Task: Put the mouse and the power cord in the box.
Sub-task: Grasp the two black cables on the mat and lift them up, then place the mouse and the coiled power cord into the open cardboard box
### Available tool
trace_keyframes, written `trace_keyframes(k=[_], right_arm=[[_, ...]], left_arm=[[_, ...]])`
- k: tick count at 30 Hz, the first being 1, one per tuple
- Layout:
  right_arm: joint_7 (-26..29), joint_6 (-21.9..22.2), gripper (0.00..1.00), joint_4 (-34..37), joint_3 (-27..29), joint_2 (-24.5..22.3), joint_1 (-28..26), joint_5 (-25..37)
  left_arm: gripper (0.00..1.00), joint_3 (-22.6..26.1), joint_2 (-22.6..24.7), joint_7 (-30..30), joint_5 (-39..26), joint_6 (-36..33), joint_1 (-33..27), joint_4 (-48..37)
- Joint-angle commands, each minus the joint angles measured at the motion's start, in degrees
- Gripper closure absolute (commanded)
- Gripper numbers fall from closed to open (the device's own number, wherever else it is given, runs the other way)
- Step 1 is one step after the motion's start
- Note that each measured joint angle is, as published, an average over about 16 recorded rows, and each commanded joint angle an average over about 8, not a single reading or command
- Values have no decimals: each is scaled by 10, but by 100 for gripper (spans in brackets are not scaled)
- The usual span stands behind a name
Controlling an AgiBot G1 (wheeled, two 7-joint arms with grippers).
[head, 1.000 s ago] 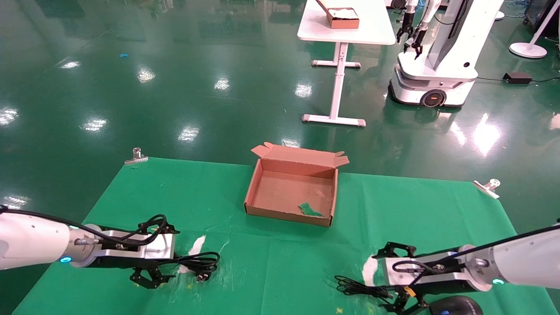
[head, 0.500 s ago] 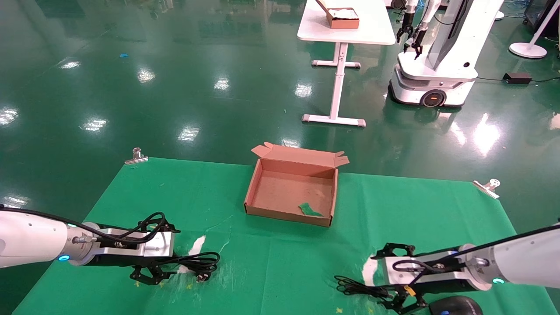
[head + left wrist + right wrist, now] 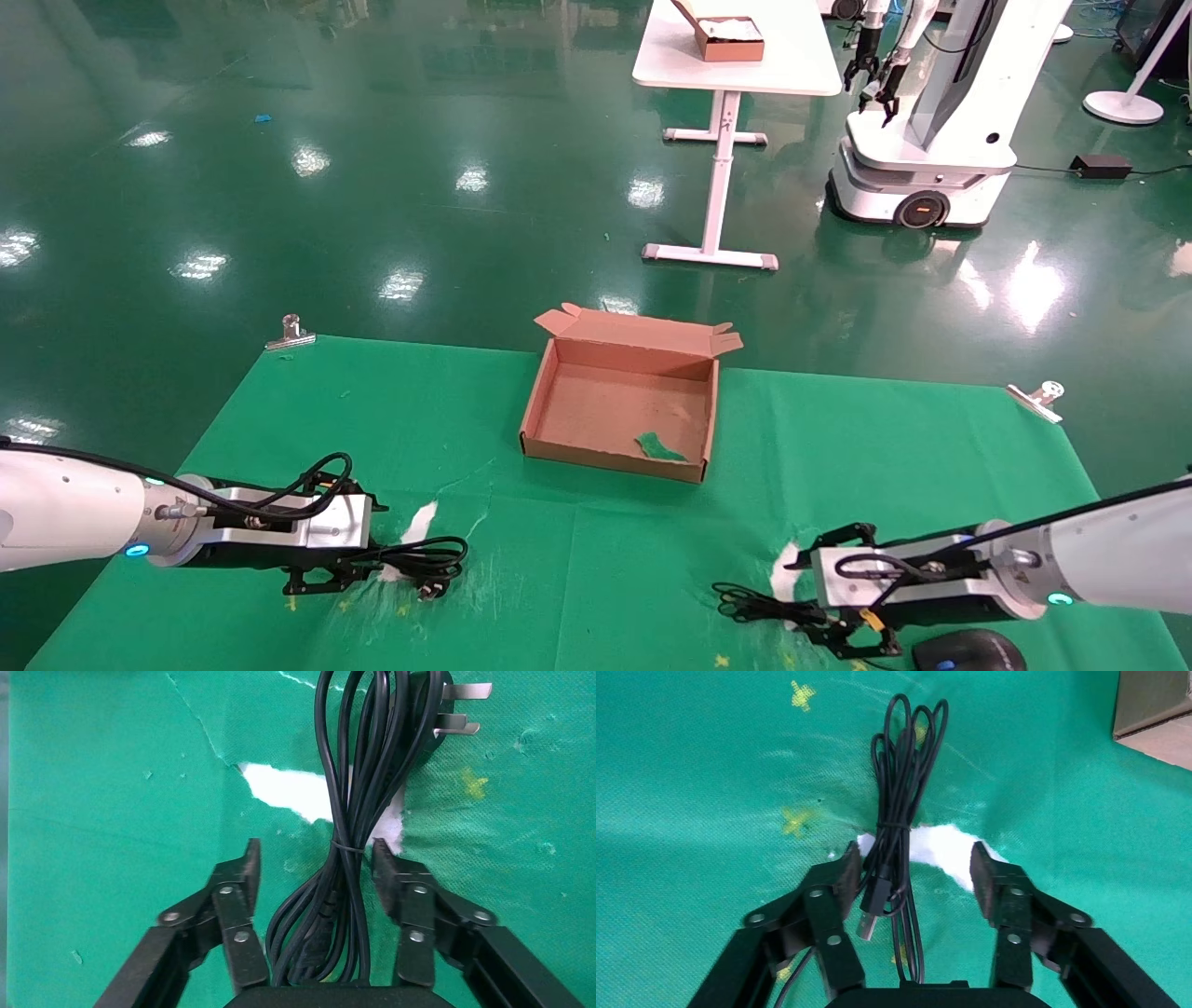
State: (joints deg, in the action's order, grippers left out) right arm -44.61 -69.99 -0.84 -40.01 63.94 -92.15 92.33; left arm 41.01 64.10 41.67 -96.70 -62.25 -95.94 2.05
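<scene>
The power cord [image 3: 424, 559] lies coiled on the green cloth at the front left. My left gripper [image 3: 365, 566] is open and low over it. In the left wrist view the cord bundle [image 3: 351, 811] runs between the fingers of that gripper [image 3: 316, 859], and its pronged plug [image 3: 450, 706] lies beyond them. The mouse [image 3: 964, 650] sits at the front right edge. Its thin bundled cable [image 3: 759, 606] lies between the open fingers of my right gripper [image 3: 819, 596]. In the right wrist view the cable [image 3: 902, 776] and its USB end [image 3: 866, 920] lie close to one finger of that gripper [image 3: 916, 860]. The box [image 3: 610, 458] stands open at the table's middle.
A green scrap [image 3: 659, 447] lies inside the box. The cloth shows white tears [image 3: 419, 522] near both grippers. Metal clamps [image 3: 291, 333] [image 3: 1038, 398] hold the cloth's far corners. Beyond the table stand a white table [image 3: 745, 56] and another robot [image 3: 931, 112].
Both grippers have narrowed their fingers around their cable bundles. The right gripper has shifted slightly toward the mouse cable.
</scene>
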Motion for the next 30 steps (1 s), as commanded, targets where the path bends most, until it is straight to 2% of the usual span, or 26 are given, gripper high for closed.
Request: trace_keyframes(k=[1,23,30], right_arm=[[0,0,100,0,0,0,0,0],[-1,0,100,-3,-4,2,-3,6],[6,-13,100,-2,8,-16,-17,-12]], left_arm=[[100,0,0,0,0,0,0,0],[100,0,0,-2,0,-3,1,0],[100,-12,-12,-33,18,-34,-13,-19]])
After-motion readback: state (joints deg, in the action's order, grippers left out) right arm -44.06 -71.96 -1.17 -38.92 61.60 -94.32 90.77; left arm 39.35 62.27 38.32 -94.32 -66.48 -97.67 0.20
